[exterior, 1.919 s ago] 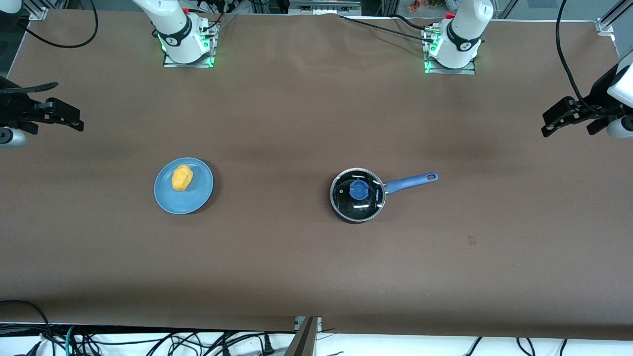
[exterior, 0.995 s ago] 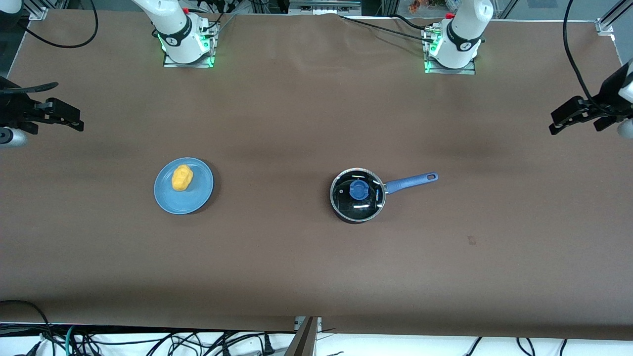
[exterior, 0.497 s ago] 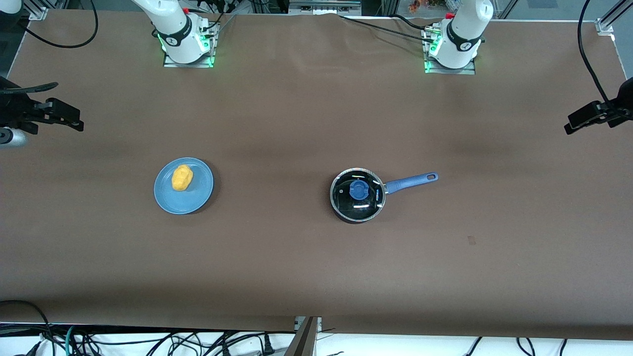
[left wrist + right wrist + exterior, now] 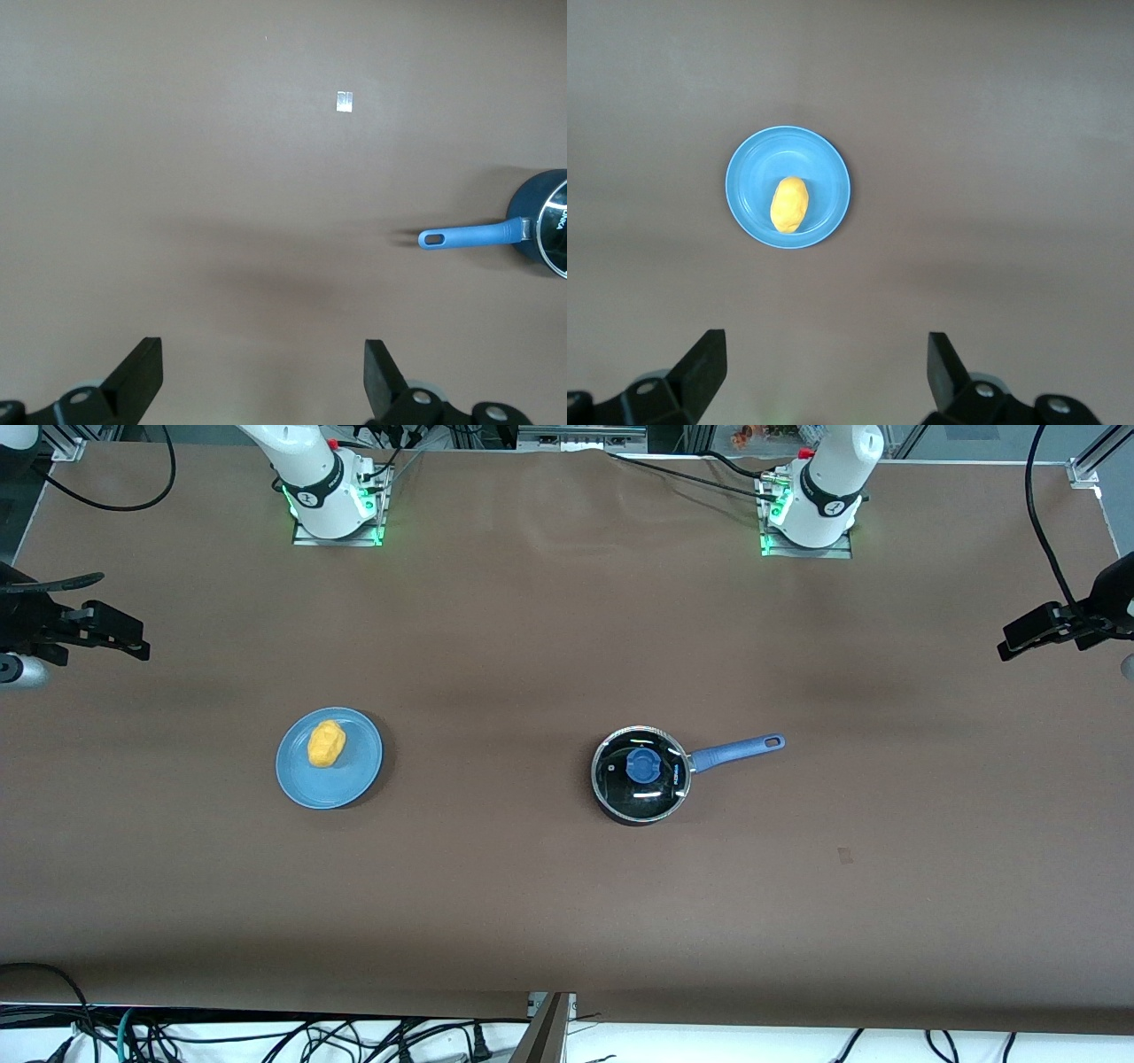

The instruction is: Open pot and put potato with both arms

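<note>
The black pot [image 4: 640, 779] stands on the brown table with its glass lid [image 4: 660, 788] on and the blue knob [image 4: 643, 765] on top; its blue handle [image 4: 737, 751] points toward the left arm's end. The yellow potato [image 4: 325, 744] lies on a blue plate [image 4: 354, 775] toward the right arm's end. My left gripper [image 4: 1045, 636] hangs open over the table's edge at the left arm's end, empty. Its wrist view shows the handle [image 4: 469, 235] and part of the pot [image 4: 545, 221]. My right gripper [image 4: 89, 638] waits open over the table's other end, with the potato [image 4: 788, 204] in its wrist view.
A small pale mark [image 4: 844, 856] sits on the table nearer the front camera than the pot's handle. Cables [image 4: 266, 1036] run along the table's front edge. Both arm bases [image 4: 332, 496] stand at the table's back edge.
The left gripper swung outward toward its end of the table, then came back a little inward. The right arm, pot and potato have not moved.
</note>
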You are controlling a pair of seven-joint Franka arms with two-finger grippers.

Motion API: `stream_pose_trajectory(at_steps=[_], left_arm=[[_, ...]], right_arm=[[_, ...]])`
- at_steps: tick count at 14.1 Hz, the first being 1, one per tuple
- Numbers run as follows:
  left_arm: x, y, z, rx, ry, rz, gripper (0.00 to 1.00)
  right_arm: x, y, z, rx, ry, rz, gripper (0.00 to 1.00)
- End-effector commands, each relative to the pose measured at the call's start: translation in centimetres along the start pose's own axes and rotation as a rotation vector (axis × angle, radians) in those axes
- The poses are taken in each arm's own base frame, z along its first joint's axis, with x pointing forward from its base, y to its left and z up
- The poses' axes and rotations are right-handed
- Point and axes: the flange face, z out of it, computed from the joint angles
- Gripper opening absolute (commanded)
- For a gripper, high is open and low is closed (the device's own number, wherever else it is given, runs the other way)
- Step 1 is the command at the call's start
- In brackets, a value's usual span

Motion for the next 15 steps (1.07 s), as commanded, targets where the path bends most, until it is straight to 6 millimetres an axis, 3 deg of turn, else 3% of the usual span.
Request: stream_pose_trajectory(at_steps=[1, 2, 6, 9, 15], left_arm=[[-0.5, 0.9, -1.0, -0.018, -0.006, 0.023, 1.00], [-0.9, 1.7, -1.1, -0.013, -0.016, 0.035, 1.00], [-0.8, 1.7, -0.7, -0.012, -0.032, 0.011, 1.00], [-0.9, 3.1, -0.7, -0.007, -0.031, 0.006, 1.00], [0.4, 3.9, 2.3, -0.030, -0.082, -0.041, 1.00]], right_arm=[[0.2, 0.4, -0.5, 0.001, 0.009, -0.010, 1.00], [0.2, 0.4, -0.5, 0.001, 0.009, -0.009, 1.00], [0.3, 0.4, -0.4, 0.001, 0.009, -0.010, 1.00], [0.3, 0.3, -0.4, 0.001, 0.007, -0.012, 1.00], [0.2, 0.4, -0.4, 0.001, 0.007, -0.010, 1.00]])
